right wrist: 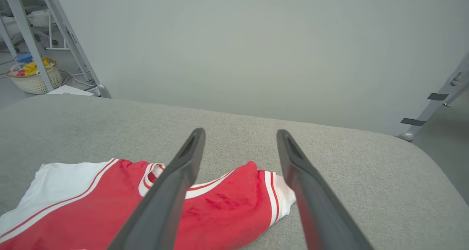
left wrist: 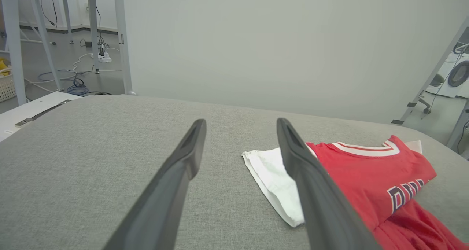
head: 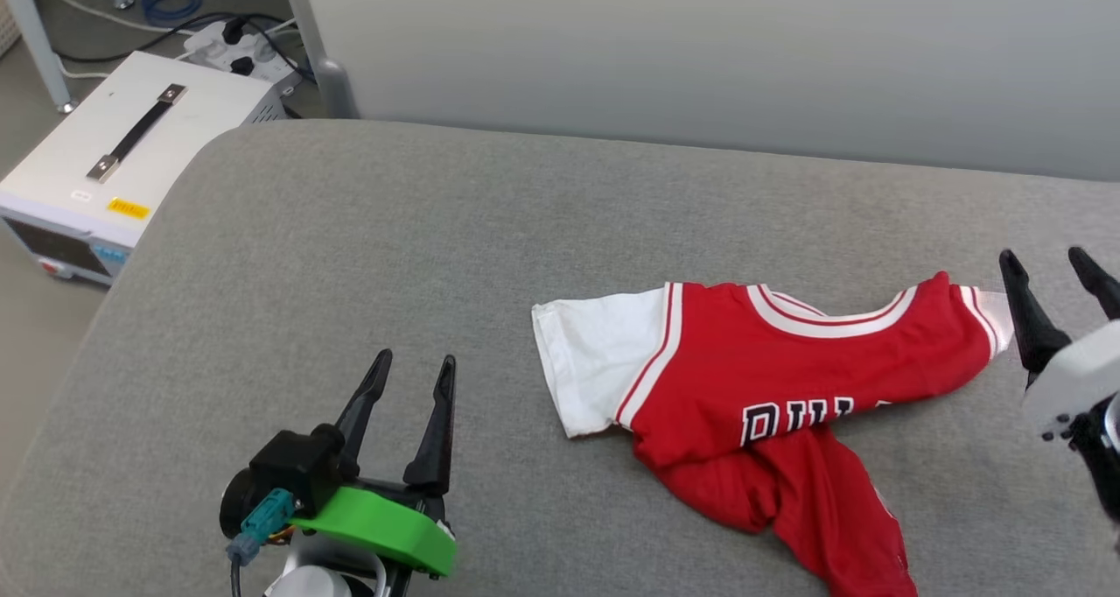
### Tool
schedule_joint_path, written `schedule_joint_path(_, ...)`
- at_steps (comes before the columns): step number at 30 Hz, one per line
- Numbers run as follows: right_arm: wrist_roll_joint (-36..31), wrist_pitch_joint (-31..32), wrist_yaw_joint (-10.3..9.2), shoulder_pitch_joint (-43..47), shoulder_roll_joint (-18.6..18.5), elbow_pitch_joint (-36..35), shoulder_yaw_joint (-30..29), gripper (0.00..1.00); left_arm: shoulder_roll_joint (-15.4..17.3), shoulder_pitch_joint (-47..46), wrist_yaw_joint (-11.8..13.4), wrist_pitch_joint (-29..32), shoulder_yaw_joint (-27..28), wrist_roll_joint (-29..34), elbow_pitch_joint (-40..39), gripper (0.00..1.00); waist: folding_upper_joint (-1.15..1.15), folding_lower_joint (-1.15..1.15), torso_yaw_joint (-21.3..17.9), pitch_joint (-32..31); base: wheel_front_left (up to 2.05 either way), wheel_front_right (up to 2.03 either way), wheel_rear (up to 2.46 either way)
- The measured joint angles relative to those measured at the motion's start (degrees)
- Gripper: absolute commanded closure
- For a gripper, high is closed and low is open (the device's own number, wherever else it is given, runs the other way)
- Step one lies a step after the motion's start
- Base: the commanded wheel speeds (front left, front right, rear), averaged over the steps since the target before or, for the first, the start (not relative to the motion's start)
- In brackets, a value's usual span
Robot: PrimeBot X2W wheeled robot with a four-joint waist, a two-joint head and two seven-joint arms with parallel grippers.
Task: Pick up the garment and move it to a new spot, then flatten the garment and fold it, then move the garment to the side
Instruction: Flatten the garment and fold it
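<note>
Status from my end:

- Red jersey shirt with white short sleeves and striped trim (head: 787, 361) (left wrist: 370, 176) (right wrist: 227, 209) is lying on the grey fabric-covered table (head: 350, 256), right of centre in the head view.
- It is front side up, with the collar toward the far edge. Part of the black, white-outlined lettering shows; the rest is lost in a fold.
- The white sleeve on the robot's left is spread flat. The other sleeve is mostly tucked, with only a sliver of white showing past the striped trim.
- The lower body is bunched and twisted into a red tail that runs toward the near edge, at the bottom of the head view.
- Left gripper (head: 416, 356) (left wrist: 241, 121): fingers spread apart, nothing between them. It sits over bare table, well apart from the shirt on its left side. In the left wrist view the flat white sleeve shows in the gap, partly behind the right-hand finger.
- Right gripper (head: 1041, 254) (right wrist: 240, 130): fingers spread wide, gripping nothing. It is at the far right of the head view, just beside the tucked sleeve end. In the right wrist view the shoulder and sleeve trim lie between the two fingers. I can't tell whether a finger touches the cloth.
- Surroundings: a white box with a black strap handle (head: 131, 133) on the floor off the table's left corner, and a pale grey partition panel (head: 700, 45) behind the table.
</note>
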Motion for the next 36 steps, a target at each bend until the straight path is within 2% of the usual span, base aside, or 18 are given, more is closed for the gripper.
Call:
schedule_joint_path(10, -0.63, -6.55, -0.01, 16.12, 11.39, -12.65, -7.71, 0.00, -0.98, 1.80, -0.07, 0.01, -0.25, -1.90, 1.74, 0.00, 0.00, 0.00, -4.32, -2.68, 0.00, 0.00, 0.00)
schedule_joint_path(16, -2.22, -6.89, -0.01, 17.44, 13.60, -17.33, -8.51, 0.00, -0.29, 1.54, -0.07, 1.08, -1.09, -2.41, 3.04, 0.00, 0.00, 0.00, -6.48, -1.62, 0.00, 0.00, 0.00)
schedule_joint_path(19, -2.77, -6.32, -0.01, 17.39, 14.29, -19.01, -9.23, 0.00, 1.69, -1.81, -0.08, 6.14, -3.70, -6.14, 3.52, 0.00, 0.00, 0.00, -7.34, -0.14, 0.00, 0.00, 0.00)
schedule_joint_path(24, -3.85, -5.39, -0.01, 16.83, 14.61, -20.62, -8.95, 0.00, 8.37, -14.40, -0.08, 19.83, -7.15, -9.87, 4.61, 0.00, 0.00, 0.00, -9.08, 3.00, 0.00, 0.00, 0.00)
schedule_joint_path(31, -5.39, -5.27, -0.01, 13.89, 14.89, -21.11, -7.76, 0.00, 12.55, -29.37, -0.09, 41.10, -11.56, -19.18, 10.98, 0.00, 0.00, 0.00, -12.72, 7.08, 0.00, 0.00, 0.00)
schedule_joint_path(36, -5.97, -6.41, -0.01, 13.38, 15.91, -20.58, -6.58, 0.00, 15.83, -34.60, -0.23, 51.07, -13.82, -21.68, 16.64, 0.00, 0.00, 0.00, -15.75, 9.58, 0.00, 0.00, 0.00)
